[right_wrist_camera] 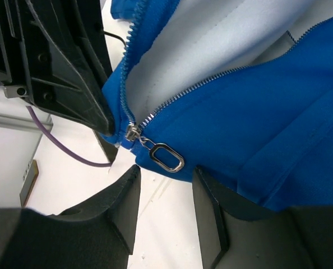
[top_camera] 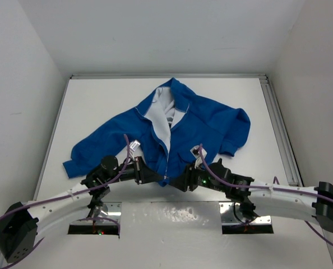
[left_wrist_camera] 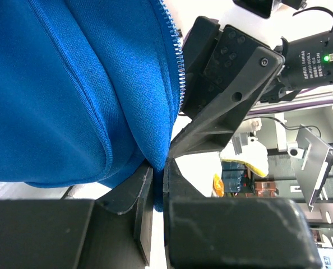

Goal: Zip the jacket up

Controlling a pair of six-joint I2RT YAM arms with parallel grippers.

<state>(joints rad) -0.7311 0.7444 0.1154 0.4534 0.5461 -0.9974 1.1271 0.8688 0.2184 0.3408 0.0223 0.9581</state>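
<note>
The jacket (top_camera: 206, 126) is laid flat on the white table (top_camera: 99, 101), collar toward the far edge, hem toward the middle of the near edge, its white lining (top_camera: 158, 115) exposed. The hem beside the zipper's foot is pinched between the closed fingers of the left gripper (left_wrist_camera: 158, 176). The right gripper (right_wrist_camera: 165, 179) is held spread, with the silver pull ring (right_wrist_camera: 166, 157) just off its fingertips. White print on a black servo motor (left_wrist_camera: 312, 56) is too small to be read.
</note>
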